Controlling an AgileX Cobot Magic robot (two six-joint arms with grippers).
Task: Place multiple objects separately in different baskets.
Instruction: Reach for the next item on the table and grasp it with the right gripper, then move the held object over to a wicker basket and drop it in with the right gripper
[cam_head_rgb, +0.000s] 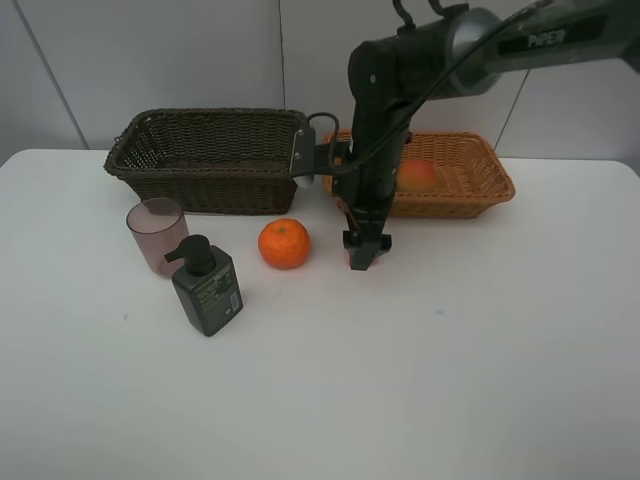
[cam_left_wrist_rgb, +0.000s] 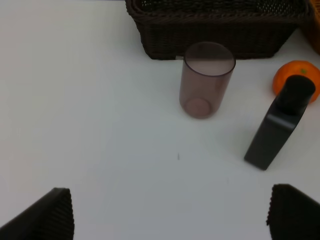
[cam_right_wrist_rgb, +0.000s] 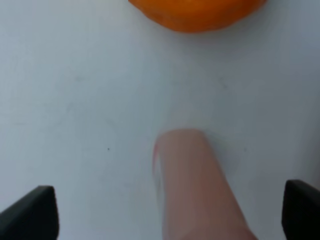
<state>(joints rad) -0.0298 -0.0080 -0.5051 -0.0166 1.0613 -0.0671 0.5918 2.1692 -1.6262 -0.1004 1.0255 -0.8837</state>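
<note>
Centre frame: your right gripper (cam_head_rgb: 366, 250) hangs wide open, holding nothing, astride what is probably the pink bottle (cam_right_wrist_rgb: 190, 175) on the table (cam_head_rgb: 450, 380), just right of the orange (cam_head_rgb: 284, 243). Lower squarely, then close gently. Left gripper (cam_left_wrist_rgb: 170, 215) gapes empty.

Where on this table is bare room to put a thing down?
Bare: the near table in front of the pump bottle, and right of the right pincer, before the light basket. Crowded: cup, pump bottle, orange and pincer before the dark basket.
</note>
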